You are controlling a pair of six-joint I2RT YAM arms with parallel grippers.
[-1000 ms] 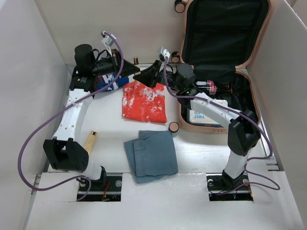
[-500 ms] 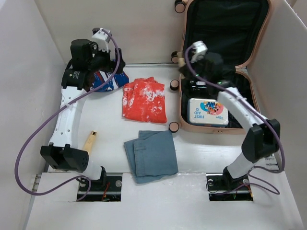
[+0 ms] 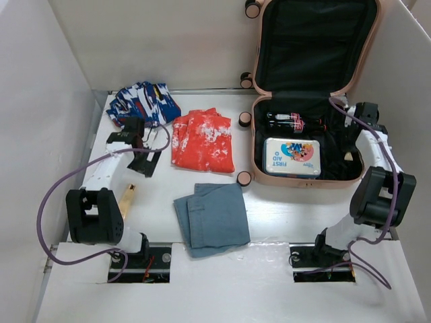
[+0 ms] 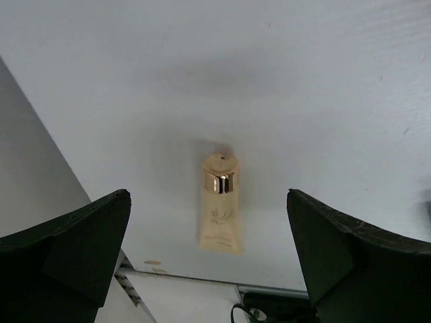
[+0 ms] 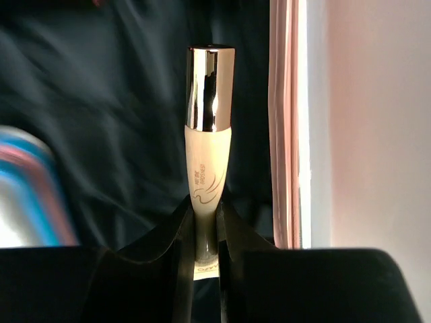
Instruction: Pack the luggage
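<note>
The luggage lies open at the back right, its peach-pink shell lined in black; its pink rim also shows in the right wrist view. My right gripper hangs inside its right side, shut on a cream tube with a gold cap, which stands upright between the fingers. A second cream tube lies on the white table near the left. My left gripper hovers just beyond it with the jaws wide open and nothing between them; that tube lies between them in the left wrist view.
In the luggage lie a first aid tin and small red-and-black items. On the table are a red-and-white garment, folded blue jeans and a blue patterned cloth. White walls enclose the table.
My left gripper opened, let go of the cream tube that my right gripper took over the table's back middle and drew back toward the tube on the table. My right arm swung from the table's middle across the luggage to its right side.
</note>
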